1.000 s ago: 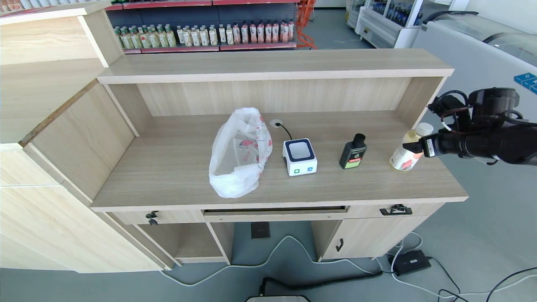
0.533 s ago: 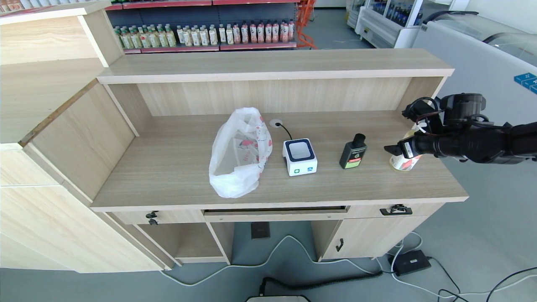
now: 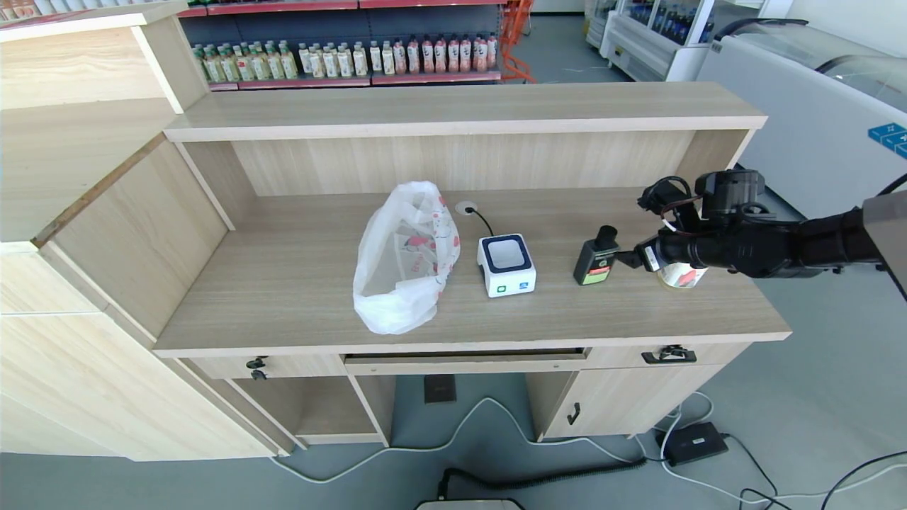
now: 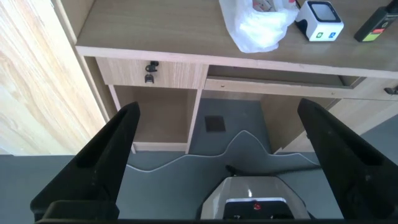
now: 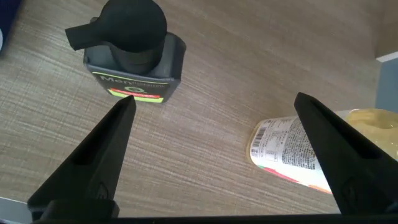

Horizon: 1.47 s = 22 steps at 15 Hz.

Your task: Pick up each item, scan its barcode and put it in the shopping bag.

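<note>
A white plastic shopping bag [image 3: 402,259] lies open on the wooden counter [image 3: 297,297], with a white barcode scanner [image 3: 506,265] to its right. Further right stands a dark grey bottle [image 3: 596,256] with a black cap. A pale drink bottle [image 3: 682,275] sits behind my right arm, mostly covered by it. My right gripper [image 3: 629,259] hovers just right of the dark bottle, open. In the right wrist view the dark bottle [image 5: 134,56] stands just ahead of the open right gripper [image 5: 214,102], the drink bottle [image 5: 298,149] partly behind its right finger. My left gripper [image 4: 219,109] hangs open out past the counter's front edge.
A raised shelf and back wall [image 3: 460,159] close off the counter's far side, and a side panel [image 3: 708,166] stands at its right end. A cable [image 3: 485,221] runs from the scanner to a hole in the counter. Drawers and cupboards [image 4: 155,68] sit under the counter.
My right arm has swung left along the counter, from beside the drink bottle to just short of the dark bottle. Bag, scanner and both bottles have stayed put.
</note>
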{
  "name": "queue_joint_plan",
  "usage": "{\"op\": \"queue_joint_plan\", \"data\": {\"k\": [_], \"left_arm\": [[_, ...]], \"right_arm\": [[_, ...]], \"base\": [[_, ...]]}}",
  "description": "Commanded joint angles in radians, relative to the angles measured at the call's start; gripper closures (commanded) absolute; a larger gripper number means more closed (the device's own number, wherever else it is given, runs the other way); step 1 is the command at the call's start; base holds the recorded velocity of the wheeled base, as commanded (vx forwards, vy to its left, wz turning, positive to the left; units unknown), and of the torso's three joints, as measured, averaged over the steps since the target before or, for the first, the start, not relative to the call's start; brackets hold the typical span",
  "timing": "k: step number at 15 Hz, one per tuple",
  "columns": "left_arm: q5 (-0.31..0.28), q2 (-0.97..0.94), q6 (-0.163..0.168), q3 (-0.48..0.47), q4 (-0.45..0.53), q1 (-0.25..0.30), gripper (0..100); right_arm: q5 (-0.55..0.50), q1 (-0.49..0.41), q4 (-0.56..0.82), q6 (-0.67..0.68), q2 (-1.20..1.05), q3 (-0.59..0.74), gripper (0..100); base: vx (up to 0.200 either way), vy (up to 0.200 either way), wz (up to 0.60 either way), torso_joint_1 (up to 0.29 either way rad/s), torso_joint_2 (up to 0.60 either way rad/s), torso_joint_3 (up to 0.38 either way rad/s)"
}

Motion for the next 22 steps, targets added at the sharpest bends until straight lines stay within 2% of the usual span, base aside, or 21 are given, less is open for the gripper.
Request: {"op": "queue_joint_plan", "data": {"k": [1,7,10,16,22], "left_arm": [[0.001,0.0,0.0,0.0,0.0,0.0,0],[0.001,0.0,0.0,0.0,0.0,0.0,0],[0.001,0.0,0.0,0.0,0.0,0.0,0],[0.001,0.0,0.0,0.0,0.0,0.0,0],[0.001,0.0,0.0,0.0,0.0,0.0,0]], "right_arm": [[-0.002,0.012,-0.002,-0.005,0.035,-0.02,0],[0.003,0.052,0.014,-0.014,0.15,-0.175,0],[0.041,0.072,0.035,-0.013,0.195,-0.237,0],[0.153,0.086,0.026,-0.011,0.247,-0.264,0],[0.162,0.087,0.017,-0.005,0.295,-0.318,0]], "base": [[0.0,0.0,0.0,0.0,0.0,0.0],[0.0,0.0,0.0,0.0,0.0,0.0],[0.0,0.0,0.0,0.0,0.0,0.0],[0.0,0.0,0.0,0.0,0.0,0.0],[0.0,0.0,0.0,0.0,0.0,0.0]]}}
